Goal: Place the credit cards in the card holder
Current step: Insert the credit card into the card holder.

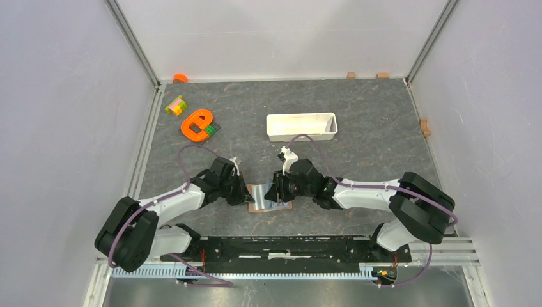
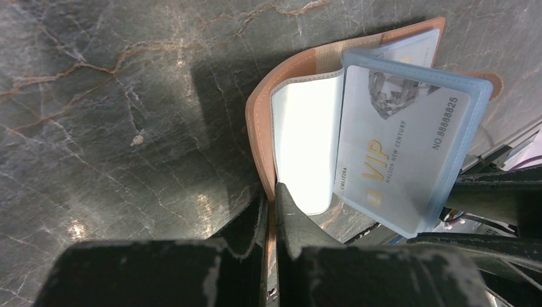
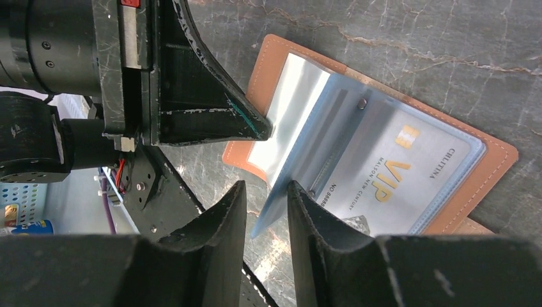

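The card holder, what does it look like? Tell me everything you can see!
The card holder is a tan-brown, leather-looking wallet with stitched edges. It lies open on the dark marbled table, between the two arms. Inside are clear, bluish plastic sleeves; one holds a pale card printed VIP in gold. The left gripper pinches the brown cover's edge, which curves upward. The right gripper has a sleeve corner between its slightly parted jaws.

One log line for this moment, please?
left gripper shut on card holder | right gripper open at sleeve | VIP card sleeved
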Action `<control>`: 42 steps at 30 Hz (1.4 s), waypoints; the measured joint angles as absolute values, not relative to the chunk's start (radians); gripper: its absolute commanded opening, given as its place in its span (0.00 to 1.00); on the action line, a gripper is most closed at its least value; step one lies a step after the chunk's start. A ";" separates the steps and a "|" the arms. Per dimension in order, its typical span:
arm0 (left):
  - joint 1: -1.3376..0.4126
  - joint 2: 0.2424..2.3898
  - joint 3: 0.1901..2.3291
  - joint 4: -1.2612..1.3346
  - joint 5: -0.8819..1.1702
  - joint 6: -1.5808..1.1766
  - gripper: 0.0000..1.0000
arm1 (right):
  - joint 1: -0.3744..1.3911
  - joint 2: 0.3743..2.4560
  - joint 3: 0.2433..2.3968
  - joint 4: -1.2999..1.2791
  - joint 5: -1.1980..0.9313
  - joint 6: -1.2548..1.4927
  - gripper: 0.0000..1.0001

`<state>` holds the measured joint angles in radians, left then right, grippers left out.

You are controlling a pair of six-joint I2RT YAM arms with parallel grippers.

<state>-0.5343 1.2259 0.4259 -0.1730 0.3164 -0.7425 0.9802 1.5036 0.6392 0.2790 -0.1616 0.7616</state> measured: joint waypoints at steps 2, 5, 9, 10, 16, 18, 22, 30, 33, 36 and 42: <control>-0.534 1.230 0.425 -0.169 0.316 -0.743 0.02 | 0.980 1.502 0.639 0.281 -0.161 0.761 0.37; -0.534 1.235 0.425 -0.165 0.317 -0.743 0.02 | 0.980 1.497 0.639 0.281 -0.160 0.760 0.37; -0.534 1.235 0.424 -0.162 0.319 -0.743 0.02 | 0.980 1.495 0.639 0.284 -0.160 0.760 0.37; -0.534 1.235 0.424 -0.162 0.319 -0.743 0.02 | 0.980 1.494 0.639 0.284 -0.160 0.760 0.36; -0.533 1.235 0.418 -0.154 0.320 -0.743 0.02 | 0.980 1.479 0.639 0.284 -0.157 0.759 0.32; -0.533 1.235 0.418 -0.154 0.320 -0.743 0.02 | 0.980 1.478 0.639 0.284 -0.157 0.759 0.31; -0.532 1.235 0.418 -0.154 0.323 -0.743 0.02 | 0.980 1.478 0.639 0.284 -0.157 0.759 0.27; -0.532 1.235 0.418 -0.153 0.323 -0.743 0.02 | 0.980 1.478 0.622 0.298 -0.157 0.762 0.21; -0.531 1.235 0.418 -0.153 0.323 -0.743 0.02 | 0.980 1.478 0.622 0.299 -0.158 0.762 0.18; -0.531 1.235 0.418 -0.153 0.323 -0.743 0.02 | 0.980 1.478 0.622 0.299 -0.157 0.763 0.15; -0.527 1.232 0.414 -0.152 0.322 -0.743 0.10 | 0.981 1.477 0.616 0.267 -0.122 0.766 0.14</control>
<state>-0.5274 1.2320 0.4137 -0.1516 0.3222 -0.7425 0.9806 1.4773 0.6163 0.2672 -0.1219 0.7662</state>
